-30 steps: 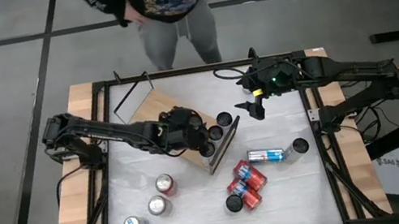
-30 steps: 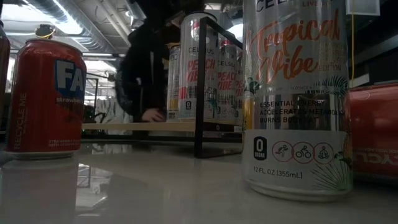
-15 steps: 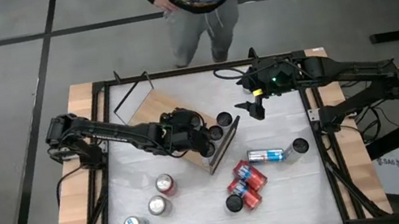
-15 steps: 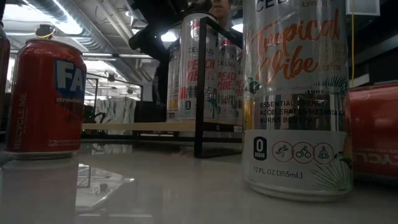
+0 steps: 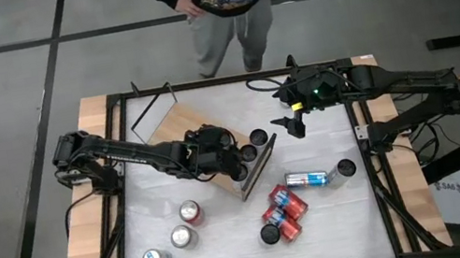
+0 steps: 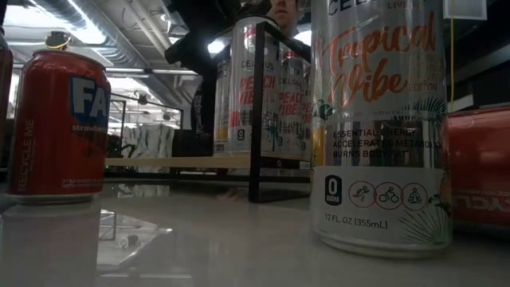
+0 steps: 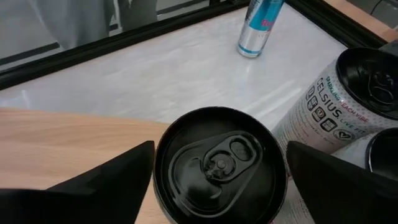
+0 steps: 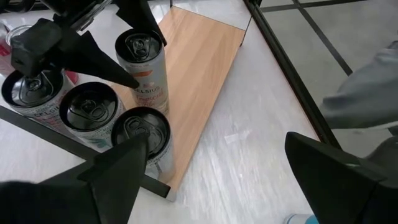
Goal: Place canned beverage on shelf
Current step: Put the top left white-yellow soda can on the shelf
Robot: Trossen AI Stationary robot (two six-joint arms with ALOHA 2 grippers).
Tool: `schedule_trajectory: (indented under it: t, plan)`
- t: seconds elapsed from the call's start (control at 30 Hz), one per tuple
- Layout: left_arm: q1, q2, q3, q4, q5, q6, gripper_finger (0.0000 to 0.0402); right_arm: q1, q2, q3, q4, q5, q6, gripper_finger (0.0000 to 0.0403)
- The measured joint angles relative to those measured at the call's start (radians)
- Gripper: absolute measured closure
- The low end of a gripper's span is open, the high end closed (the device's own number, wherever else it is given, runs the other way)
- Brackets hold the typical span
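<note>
The can (image 7: 214,165) you're working stands upright on the shelf (image 7: 62,137), near the end of the board where the other cans are gathered, with a white printed can (image 7: 348,87) just beside it. Treat it as probably full: fairly heavy for its size, with a thin, smooth aluminium wall that will dent if squeezed hard and slip if held lightly. Take it across the straight cylindrical body, below the rolled rim, never by the black lid or pull tab.

Your left gripper (image 7: 221,148) is spread wide to either side of that body. Whether the pads press it, you can't tell.

The board is flat, matte, pale wood on a thin black wire frame. Under it, the white worktop (image 7: 186,68) looks glossy and faintly veined.

Your right gripper (image 5: 292,126) waits open above the worktop's far right part.
</note>
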Motion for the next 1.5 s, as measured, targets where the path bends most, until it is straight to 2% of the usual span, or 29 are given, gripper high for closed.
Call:
schedule_trajectory:
  t: [0.47, 0.6, 1.5]
  plan:
    - [0.0, 0.002, -0.001, -0.004, 0.014, 0.005, 0.0133, 0.0, 0.0, 0.0, 0.0, 0.0, 0.0, 0.0029]
    - [0.0, -0.002, -0.001, 0.001, 0.033, 0.051, 0.0149, 0.0, 0.0, 0.0, 0.0, 0.0, 0.0, 0.0029]
    - [0.048, -0.092, -0.001, 0.058, 0.191, 0.477, 0.0156, 0.0, 0.0, 0.0, 0.0, 0.001, 0.0, 0.0029]
